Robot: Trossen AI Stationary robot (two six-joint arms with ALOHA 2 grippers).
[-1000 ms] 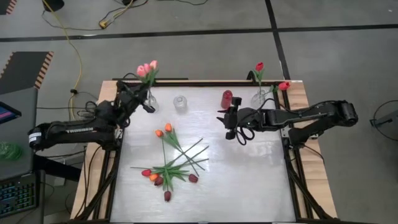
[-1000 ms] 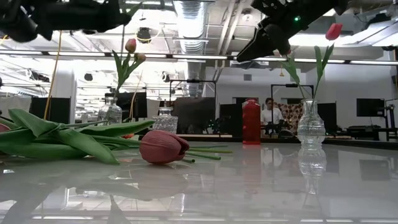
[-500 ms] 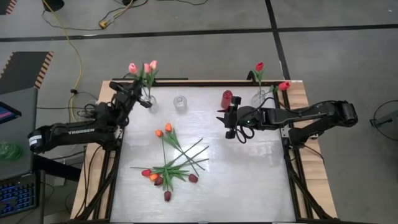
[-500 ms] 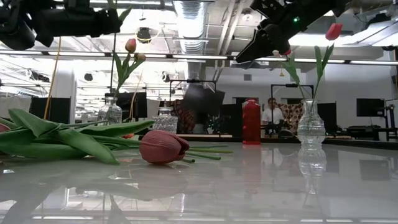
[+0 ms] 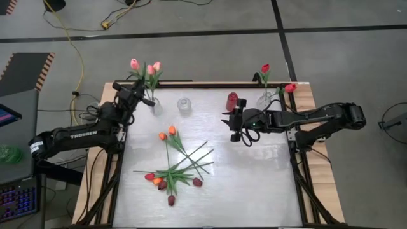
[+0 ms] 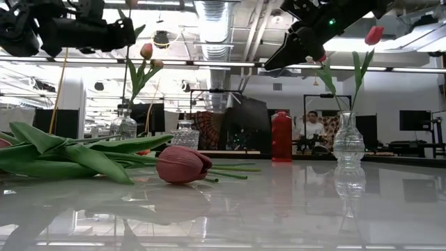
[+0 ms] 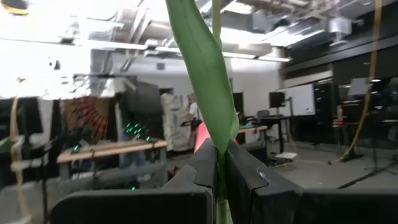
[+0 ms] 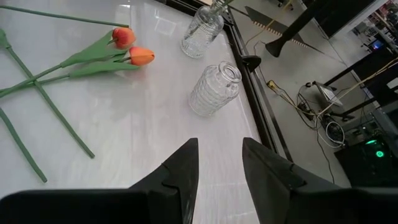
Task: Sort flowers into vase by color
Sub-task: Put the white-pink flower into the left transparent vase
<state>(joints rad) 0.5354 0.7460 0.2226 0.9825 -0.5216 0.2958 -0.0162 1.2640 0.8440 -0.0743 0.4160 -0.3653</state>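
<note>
Holding a pink tulip [image 5: 135, 64] by its green stem [image 7: 216, 93], the left gripper [image 5: 135, 91] sits clamped at the far-left corner of the worktop [image 5: 254, 184], just beside the clear vase [image 5: 154, 104] there. Two more pink tulip heads [image 5: 153, 67] rise from that vase.

Loose flowers [image 5: 175, 166] lie crossed in a heap near the middle-left of the worktop: two orange heads [image 5: 167, 133] toward the far side, red, orange and dark maroon heads [image 5: 159, 182] at the near end, stems and leaves tangled between.

Far edge, left to right: pink-tulip vase, an empty ribbed clear vase [image 5: 184, 105], a red vase [image 5: 232, 100], and a clear vase [image 5: 265, 100] at the far-right corner carrying red tulips [image 5: 265, 68]. A second red head [image 5: 290, 87] leans out over the right edge of the worktop. In the low view the red vase [image 6: 281, 137] shows no stems.

Right gripper [image 5: 236, 126] hovers above the worktop, right of centre and just near of the red vase, fingers [image 8: 180, 171] partly apart and holding nothing.

A seated person [image 6: 313, 127] shows in the room beyond the worktop.
</note>
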